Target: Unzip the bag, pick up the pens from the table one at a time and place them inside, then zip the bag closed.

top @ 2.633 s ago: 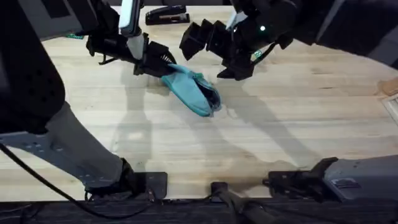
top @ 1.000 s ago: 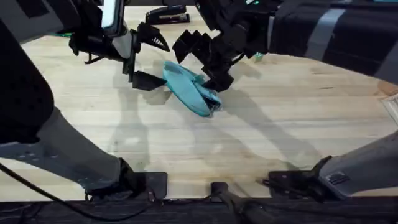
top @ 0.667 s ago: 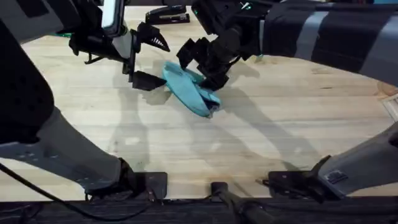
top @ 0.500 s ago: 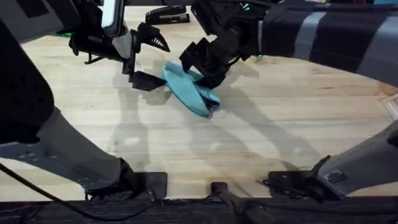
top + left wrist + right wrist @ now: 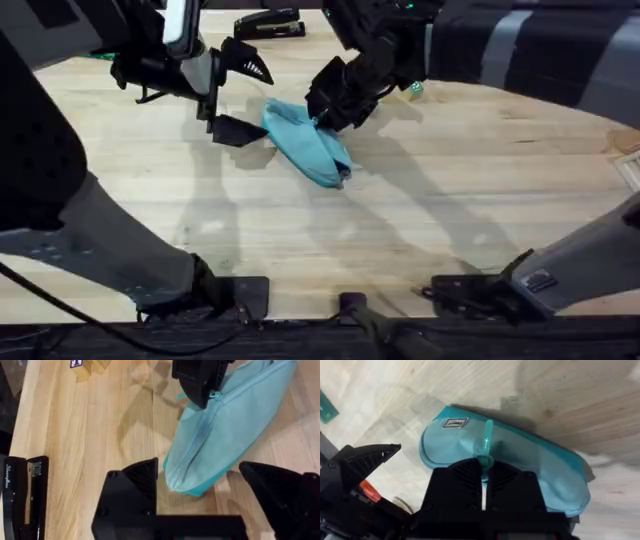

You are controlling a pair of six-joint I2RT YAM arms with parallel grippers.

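Matt cloth bag (image 5: 305,146) on smooth wooden table (image 5: 420,210).

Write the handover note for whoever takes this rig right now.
Left gripper: open, at the bag's end, holding nothing.
Right gripper: shut on the zipper pull, over the bag.
Bag lies on the table, zipper closed only from the end near the left gripper to the pull, open beyond it.
A stapler sits at the far edge.
No pens spotted on the table, so whether they are already inside is unclear.
Left: confirm pens, finish the zip.
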